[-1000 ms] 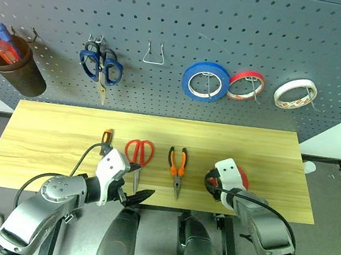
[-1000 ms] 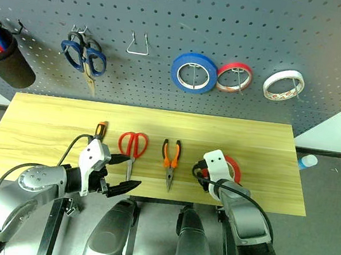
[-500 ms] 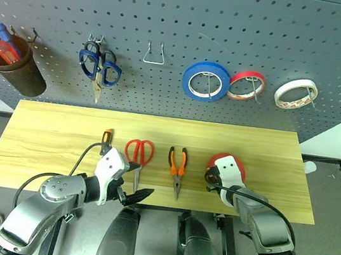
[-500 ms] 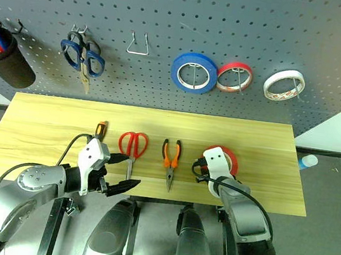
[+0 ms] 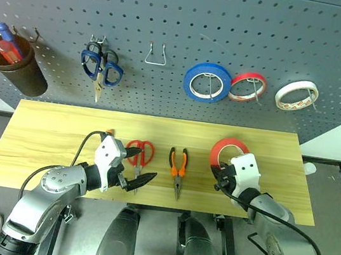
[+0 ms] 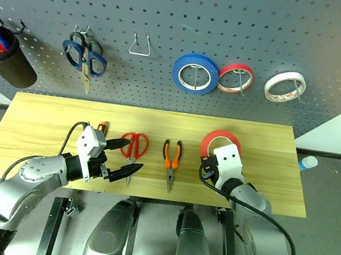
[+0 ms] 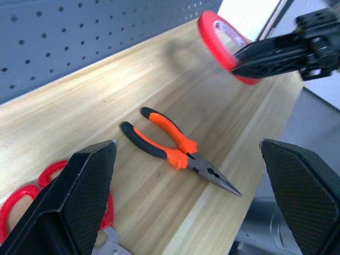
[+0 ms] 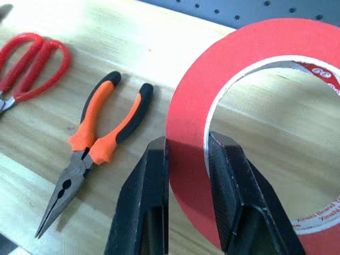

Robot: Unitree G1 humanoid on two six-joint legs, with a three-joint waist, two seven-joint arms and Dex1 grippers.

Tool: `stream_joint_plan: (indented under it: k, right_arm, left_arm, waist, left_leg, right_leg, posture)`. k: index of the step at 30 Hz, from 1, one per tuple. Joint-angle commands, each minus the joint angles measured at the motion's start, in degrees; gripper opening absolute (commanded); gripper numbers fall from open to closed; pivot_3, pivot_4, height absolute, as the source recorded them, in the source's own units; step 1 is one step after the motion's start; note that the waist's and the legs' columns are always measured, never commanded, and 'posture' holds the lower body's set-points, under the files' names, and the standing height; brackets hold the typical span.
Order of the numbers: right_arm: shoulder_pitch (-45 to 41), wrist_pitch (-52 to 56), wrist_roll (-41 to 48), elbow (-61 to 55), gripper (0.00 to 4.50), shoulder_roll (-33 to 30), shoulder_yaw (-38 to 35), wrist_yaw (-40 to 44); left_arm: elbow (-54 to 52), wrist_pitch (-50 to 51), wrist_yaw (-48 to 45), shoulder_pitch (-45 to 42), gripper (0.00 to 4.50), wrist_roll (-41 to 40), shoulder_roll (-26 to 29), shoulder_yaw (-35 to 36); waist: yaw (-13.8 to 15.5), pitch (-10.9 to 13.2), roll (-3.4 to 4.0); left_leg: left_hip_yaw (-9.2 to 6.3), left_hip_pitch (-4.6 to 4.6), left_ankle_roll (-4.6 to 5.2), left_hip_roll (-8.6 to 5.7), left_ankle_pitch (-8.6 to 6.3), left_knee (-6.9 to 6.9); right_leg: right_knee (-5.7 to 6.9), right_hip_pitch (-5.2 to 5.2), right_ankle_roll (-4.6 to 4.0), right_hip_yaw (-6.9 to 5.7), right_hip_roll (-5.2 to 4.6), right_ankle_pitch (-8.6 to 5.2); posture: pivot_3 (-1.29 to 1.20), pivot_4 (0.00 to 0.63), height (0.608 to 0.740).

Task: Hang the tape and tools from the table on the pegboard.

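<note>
- The pegboard [image 5: 183, 40] rose behind the table [image 5: 47, 135] — dark grey, with a blue roll [image 5: 207, 81], a thin red roll [image 5: 248, 86] and a white roll [image 5: 296, 95] hung side by side on hooks, blue-handled scissors [image 5: 101, 69] further left, and a brown cup [image 5: 14, 66] at the far left.
- The right arm reached forward and inward over the table's near edge, its gripper [image 8: 186, 154] angled a little downward.
- Its two black fingers [image 8: 143, 186] were pinched on the wall of the red tape [image 5: 228, 150], one outside the ring and one inside; the tape stood upright, lifted clear of the wood.
- The left arm bent in from the left, its gripper [image 5: 136, 166] pointing right and nearly level just above the front of the table — fingers spread wide, holding nothing.
- The pliers [image 5: 178, 167] lay flat between the two grippers, tips toward the near edge.
- The red-handled scissors [image 5: 139, 155] lay just beside the left fingertips.
- The screwdriver [image 6: 102, 127] was mostly hidden behind the left gripper.
</note>
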Motion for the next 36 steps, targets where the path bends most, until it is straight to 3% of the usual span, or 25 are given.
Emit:
stream_joint_plan:
  k: [1, 5, 14, 24, 36]
  right_arm:
    - [6.4, -5.2, 6.7, -12.0, 0.68, 2.7, -6.6, 1.7]
    - [8.1, -6.0, 11.9, -19.8, 0.68, 4.5, -11.3, 0.3]
    - [-0.5, -4.9, 15.1, -24.1, 0.68, 5.0, -9.4, -5.3]
    - [-13.1, -6.9, 12.1, -14.4, 0.68, 4.3, -5.5, -7.2]
    - [-16.8, -10.0, 8.0, -4.0, 0.68, 4.6, -3.9, -7.5]
  left_arm:
    - [1.4, -7.0, -2.0, -0.5, 4.50, -0.2, -1.6, 1.3]
    - [3.2, -11.3, -4.1, -0.3, 4.50, -0.4, -2.4, 1.4]
    - [6.4, -19.4, -6.6, -1.9, 4.50, -0.2, -5.9, 0.7]
    - [6.2, -21.1, -4.9, -2.2, 4.50, 1.4, -7.2, -0.8]
    - [4.7, -20.1, -3.5, -1.5, 4.50, 1.3, -5.0, -0.1]
  waist:
    - [0.1, -0.5, 0.03]
    - [-0.7, -1.4, -0.17]
    - [-1.9, -3.4, -0.25]
    - [-1.7, -4.2, -0.30]
    - [-1.7, -4.2, -0.30]
  left_leg:
    - [0.00, 0.03, 0.00, 0.01, 0.00, -0.01]
    - [0.03, 0.08, 0.01, 0.01, -0.01, 0.01]
    - [0.03, 0.28, -0.05, 0.01, 0.03, 0.08]
    - [0.02, 0.72, -0.03, 0.00, 0.03, 0.06]
    - [0.02, 1.03, -0.02, 0.00, 0.02, 0.03]
  right_leg:
    - [0.00, 0.04, 0.09, -0.07, 0.00, 0.04]
    - [-0.03, 0.12, 0.07, -0.03, -0.01, 0.05]
    - [0.00, 0.51, -0.12, -0.04, -0.01, 0.05]
    - [0.02, 0.74, -0.13, -0.04, -0.01, 0.06]
    - [0.04, 0.98, -0.14, -0.04, 0.00, 0.05]
  posture:
    - [0.28, 0.165, 0.677]
    - [0.25, 0.153, 0.677]
    - [0.24, 0.136, 0.677]
    - [0.26, 0.134, 0.677]
    - [0.30, 0.139, 0.677]
